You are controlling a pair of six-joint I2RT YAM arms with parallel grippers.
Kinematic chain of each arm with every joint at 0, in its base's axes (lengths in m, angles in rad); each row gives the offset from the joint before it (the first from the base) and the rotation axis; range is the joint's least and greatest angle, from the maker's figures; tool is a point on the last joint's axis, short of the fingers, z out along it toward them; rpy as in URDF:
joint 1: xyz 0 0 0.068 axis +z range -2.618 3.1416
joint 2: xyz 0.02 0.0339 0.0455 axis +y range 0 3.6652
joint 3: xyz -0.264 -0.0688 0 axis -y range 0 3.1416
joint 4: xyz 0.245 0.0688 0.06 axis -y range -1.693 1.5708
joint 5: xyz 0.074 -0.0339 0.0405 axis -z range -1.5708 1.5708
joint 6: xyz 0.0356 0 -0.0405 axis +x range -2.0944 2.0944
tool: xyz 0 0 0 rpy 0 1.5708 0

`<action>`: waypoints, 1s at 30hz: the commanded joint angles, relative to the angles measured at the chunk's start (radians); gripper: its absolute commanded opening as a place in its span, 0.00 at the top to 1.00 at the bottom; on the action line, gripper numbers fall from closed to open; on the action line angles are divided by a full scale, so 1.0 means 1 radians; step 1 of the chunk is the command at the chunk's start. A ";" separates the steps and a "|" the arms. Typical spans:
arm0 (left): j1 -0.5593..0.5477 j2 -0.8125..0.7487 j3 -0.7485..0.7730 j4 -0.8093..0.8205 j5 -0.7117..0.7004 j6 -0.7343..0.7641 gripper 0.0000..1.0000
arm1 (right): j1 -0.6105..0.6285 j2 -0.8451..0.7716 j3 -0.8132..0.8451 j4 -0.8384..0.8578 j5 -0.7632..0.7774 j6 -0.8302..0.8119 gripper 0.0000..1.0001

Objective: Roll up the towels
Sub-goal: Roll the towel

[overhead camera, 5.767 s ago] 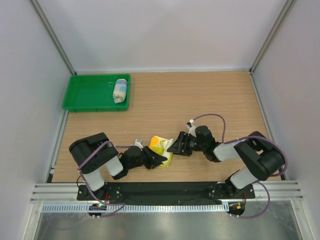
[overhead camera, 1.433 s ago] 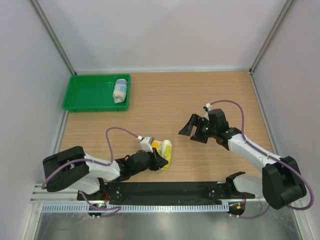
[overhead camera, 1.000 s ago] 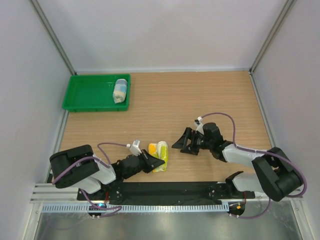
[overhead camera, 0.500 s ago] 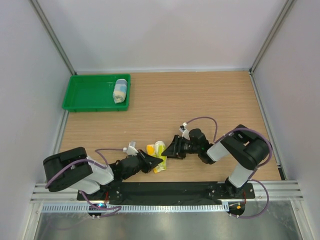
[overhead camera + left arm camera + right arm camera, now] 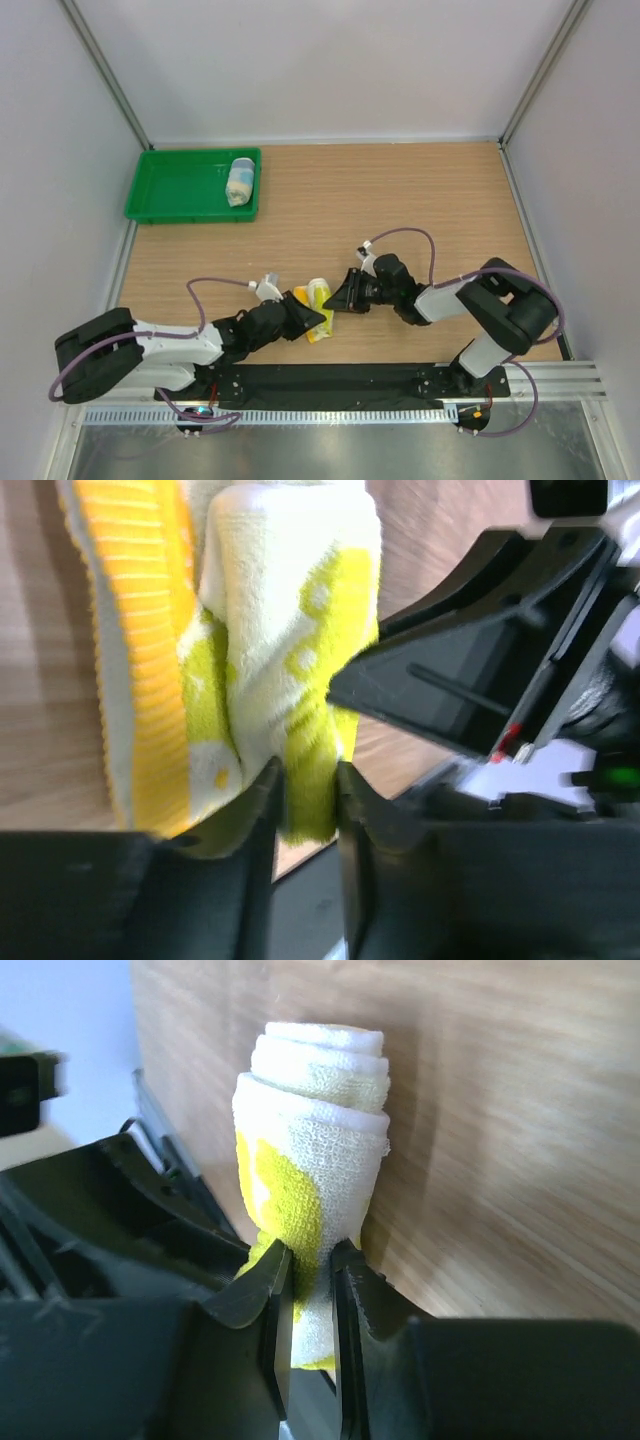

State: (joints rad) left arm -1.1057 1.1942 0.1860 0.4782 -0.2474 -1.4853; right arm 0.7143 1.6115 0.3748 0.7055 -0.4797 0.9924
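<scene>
The yellow-green and white towel [image 5: 316, 308] with an orange edge lies rolled on the table near the front, between both grippers. My left gripper [image 5: 305, 322] is shut on its near end; the left wrist view shows the jaws pinching the yellow cloth [image 5: 300, 680]. My right gripper [image 5: 338, 300] is shut on the roll from the right; the right wrist view shows the roll [image 5: 315, 1160] squeezed between the fingers. The light blue and white towel [image 5: 240, 181] lies rolled in the green tray [image 5: 170, 190].
The green tray stands at the back left by the left wall. A black rail [image 5: 330, 380] runs along the table's front edge just in front of the towel. Side walls close in the table left and right.
My right gripper came in from the right and closed on the yellow-green roll. My left gripper stayed on the towel, and its arm stretched out flatter to the left.
</scene>
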 commanded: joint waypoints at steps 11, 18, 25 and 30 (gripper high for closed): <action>-0.034 -0.140 0.361 -0.693 -0.225 0.586 0.49 | 0.083 -0.170 0.248 -0.799 0.463 -0.236 0.90; -0.176 -0.071 0.509 -0.717 -0.414 0.787 0.47 | 0.168 -0.133 0.391 -0.997 0.589 -0.222 0.90; -0.319 0.016 0.541 -0.623 -0.558 0.838 0.46 | 0.185 -0.064 0.493 -1.109 0.583 -0.216 0.90; -0.391 0.094 0.558 -0.558 -0.642 0.879 0.46 | 0.209 -0.015 0.555 -1.153 0.582 -0.212 0.91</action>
State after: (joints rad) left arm -1.4651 1.2518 0.7071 -0.1612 -0.7601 -0.6552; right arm 0.9031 1.5627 0.8936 -0.3454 0.0692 0.7918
